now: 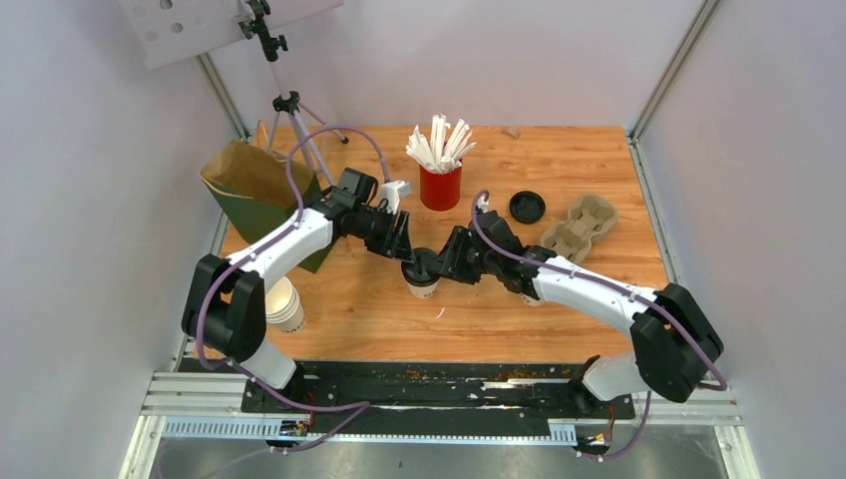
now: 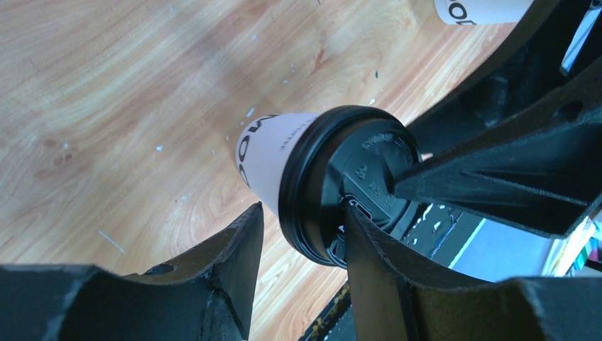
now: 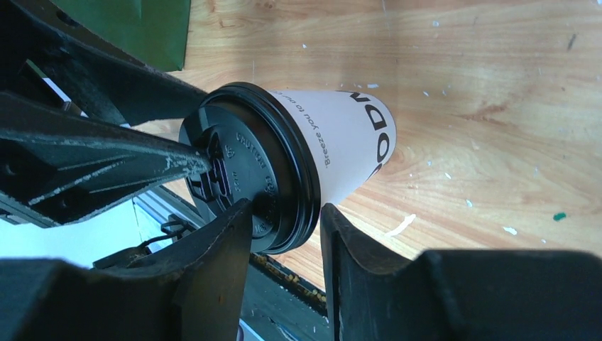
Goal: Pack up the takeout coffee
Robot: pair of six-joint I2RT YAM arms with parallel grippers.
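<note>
The takeout coffee (image 1: 422, 277), a white paper cup (image 2: 273, 153) with a black lid (image 2: 355, 174), stands upright mid-table between both grippers. My left gripper (image 1: 403, 247) straddles the lid's rim. One finger (image 2: 387, 277) rests on the lid top and the other (image 2: 231, 263) sits just off the cup wall, so it is open. My right gripper (image 1: 444, 261) is part open on the opposite side of the rim (image 3: 284, 163). Its one finger (image 3: 213, 270) presses the lid top, while the other (image 3: 351, 259) touches the cup wall (image 3: 348, 135) under the rim.
A green paper bag (image 1: 249, 190) lies at the left, partly under the left arm. A red cup of white sticks (image 1: 440, 185), a loose black lid (image 1: 527, 207) and a cardboard cup carrier (image 1: 579, 228) sit behind. Stacked white cups (image 1: 283, 304) stand near the left base, and a tripod (image 1: 294, 125) at the back left.
</note>
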